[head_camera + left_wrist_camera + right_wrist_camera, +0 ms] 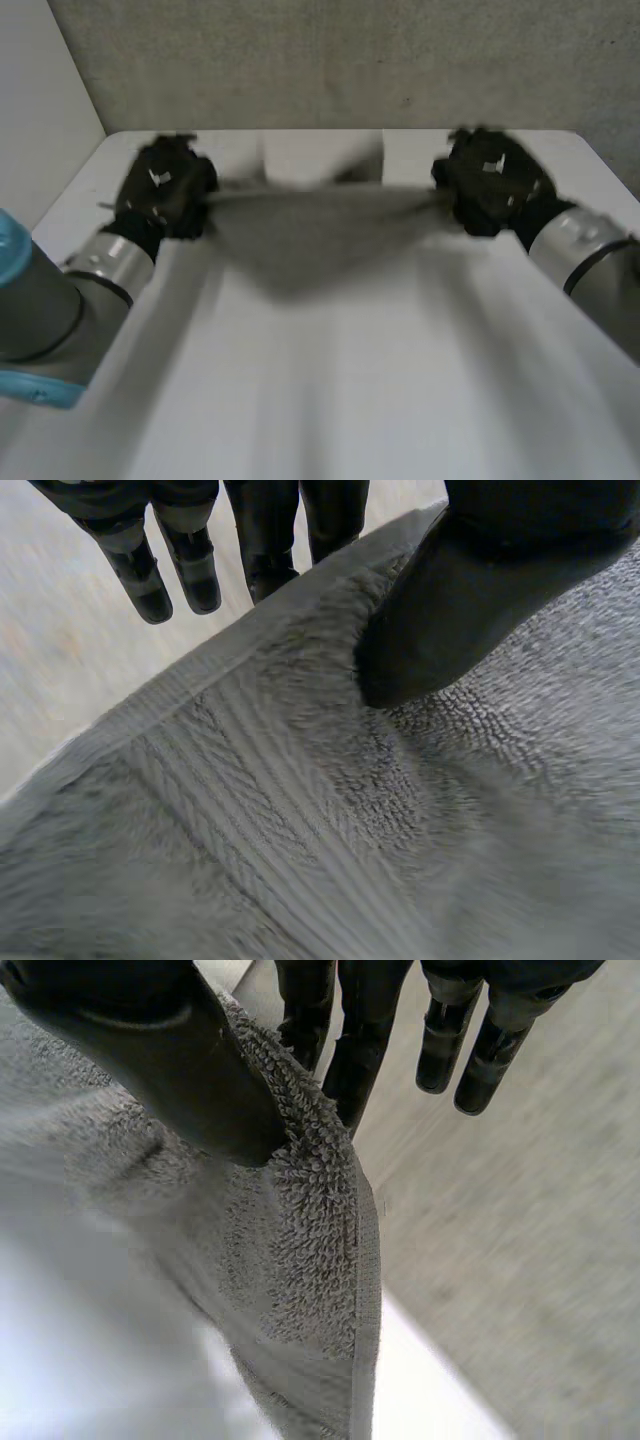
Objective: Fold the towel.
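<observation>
White bench (330,400): lies under both my arms. Grey towel (320,225): held up over the bench, stretched between my hands, middle sagging to a point. My left robot hand (165,190) and right robot hand (490,185): each pinches one end of the upper edge, thumb against fingers.

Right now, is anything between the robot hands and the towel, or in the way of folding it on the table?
Nothing visible. The left robot hand and right robot hand each pinch an end of the towel, stretched between them above the white table; nothing lies beneath it.
</observation>
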Motion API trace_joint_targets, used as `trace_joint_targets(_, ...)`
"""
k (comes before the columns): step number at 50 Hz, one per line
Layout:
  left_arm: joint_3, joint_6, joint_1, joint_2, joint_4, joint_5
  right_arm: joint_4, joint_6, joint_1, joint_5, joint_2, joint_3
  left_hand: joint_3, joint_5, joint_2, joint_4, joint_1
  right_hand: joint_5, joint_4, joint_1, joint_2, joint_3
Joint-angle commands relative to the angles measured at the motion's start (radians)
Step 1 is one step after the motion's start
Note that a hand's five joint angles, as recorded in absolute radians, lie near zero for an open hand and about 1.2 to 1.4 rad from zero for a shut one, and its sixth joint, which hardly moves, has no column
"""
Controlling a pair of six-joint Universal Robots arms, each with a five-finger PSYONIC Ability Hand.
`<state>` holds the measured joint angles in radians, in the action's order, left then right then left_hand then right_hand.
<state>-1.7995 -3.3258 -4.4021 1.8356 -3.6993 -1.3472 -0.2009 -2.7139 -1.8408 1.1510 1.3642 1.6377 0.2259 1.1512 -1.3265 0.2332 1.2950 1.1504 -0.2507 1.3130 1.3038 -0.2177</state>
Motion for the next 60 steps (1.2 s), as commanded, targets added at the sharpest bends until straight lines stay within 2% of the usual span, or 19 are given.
trace_joint_targets(1,-0.012,-0.057,0.012,0.119,0.010,-0.004,-0.008,0.006,-0.002,0.001,-0.120,0.100,-0.051,0.070,-0.070,-0.059,0.101,0.071,0.076,0.083,0.092,0.043)
trace_joint_targets(5,-0.011,-0.113,0.019,0.155,0.038,-0.006,-0.005,0.008,-0.002,-0.002,-0.168,0.108,-0.051,0.070,-0.070,-0.059,0.101,0.071,0.076,0.083,0.092,0.043)
trace_joint_targets(12,-0.012,-0.136,0.038,0.146,0.056,-0.013,0.001,0.006,-0.005,0.009,-0.145,0.103,-0.051,0.070,-0.070,-0.059,0.101,0.071,0.076,0.083,0.092,0.043)
trace_joint_targets(13,-0.015,-0.136,0.046,0.142,0.058,-0.013,0.003,0.005,-0.005,0.009,-0.139,0.105,-0.051,0.070,-0.070,-0.059,0.101,-0.058,0.076,-0.047,-0.037,0.043)
trace_joint_targets(14,-0.015,-0.136,0.046,0.142,0.058,-0.013,0.003,0.005,-0.005,0.009,-0.139,0.105,-0.051,0.070,-0.070,-0.059,0.101,-0.060,0.076,-0.048,-0.039,0.043)
trace_joint_targets(15,-0.020,-0.136,0.049,0.137,0.058,-0.013,0.003,0.003,-0.005,0.015,-0.137,0.106,-0.051,0.070,-0.070,-0.059,0.101,-0.246,0.076,-0.234,-0.225,0.043)
trace_joint_targets(16,-0.027,-0.136,0.049,0.129,0.058,-0.013,0.003,0.003,-0.005,0.015,-0.137,0.106,-0.051,-0.266,0.267,-0.059,-0.235,-0.248,0.076,-0.236,-0.226,0.043)
trace_joint_targets(17,-0.027,-0.136,0.049,0.129,0.058,-0.013,0.003,0.003,-0.006,0.018,-0.137,0.111,-0.051,-0.270,0.270,-0.059,-0.239,-0.352,0.076,-0.340,-0.331,0.043)
trace_joint_targets(18,-0.034,-0.139,0.050,0.122,0.059,-0.013,0.003,0.002,-0.006,0.018,-0.137,0.116,-0.051,-0.642,0.642,-0.059,-0.611,-0.353,0.076,-0.341,-0.332,0.043)
trace_joint_targets(19,-0.040,-0.141,0.052,0.116,0.065,-0.015,0.003,0.002,-0.006,0.018,-0.137,0.116,-0.051,-0.861,0.861,-0.059,-0.830,-0.353,0.076,-0.341,-0.332,0.043)
trace_joint_targets(24,-0.050,-0.143,0.053,0.108,0.088,-0.015,0.003,0.005,-0.005,0.016,-0.148,0.131,-0.051,-1.077,1.078,-0.059,-1.046,-0.345,0.076,-0.333,-0.323,0.043)
trace_joint_targets(38,-0.052,-0.143,0.013,0.091,0.119,-0.020,0.003,0.005,0.003,0.019,-0.149,0.131,-0.051,-1.048,1.048,-0.059,-1.017,-0.342,0.076,-0.330,-0.320,0.043)
trace_joint_targets(48,-0.064,-0.143,-0.036,0.011,0.140,-0.058,0.005,0.005,0.008,0.019,-0.139,0.132,-0.051,-1.030,1.031,-0.059,-0.999,-0.342,0.076,-0.330,-0.320,0.043)
trace_joint_targets(50,-0.064,-0.143,-0.040,0.007,0.142,-0.059,0.005,0.005,0.008,0.019,-0.140,0.133,-0.051,-1.007,1.007,-0.059,-0.976,-0.342,0.076,-0.330,-0.320,0.043)
trace_joint_targets(54,-0.064,-0.143,-0.046,0.005,0.145,-0.058,0.003,0.005,0.008,0.019,-0.142,0.133,-0.051,-0.796,0.796,-0.059,-0.765,-0.345,0.076,-0.333,-0.323,0.043)
trace_joint_targets(60,-0.055,-0.143,-0.046,0.017,0.166,-0.053,0.003,0.005,0.008,0.018,-0.146,0.133,-0.051,-0.728,0.729,-0.059,-0.697,-0.345,0.076,-0.333,-0.323,0.043)
